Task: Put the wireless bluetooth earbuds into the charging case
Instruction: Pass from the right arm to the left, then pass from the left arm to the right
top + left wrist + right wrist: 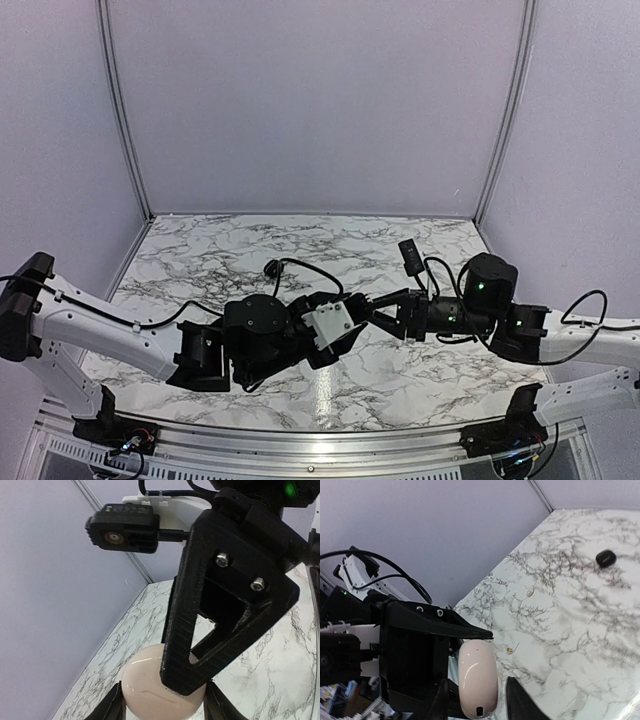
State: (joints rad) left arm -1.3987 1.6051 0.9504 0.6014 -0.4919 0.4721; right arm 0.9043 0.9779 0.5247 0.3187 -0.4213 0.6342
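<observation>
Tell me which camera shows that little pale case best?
The right wrist view: the charging case shows nearly whole. The left wrist view has it partly hidden behind the right gripper's finger; the top view does not show it.

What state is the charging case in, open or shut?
Shut: the charging case shows a smooth closed shell, with only a thin seam line.

Both arms reaching inward over marble table point(200, 260), left gripper point(354, 320) and right gripper point(386, 309) meeting at centre, cables trailing behind.

Open marble table point(330, 240) at the far side (one black puck point(605, 558))
</observation>
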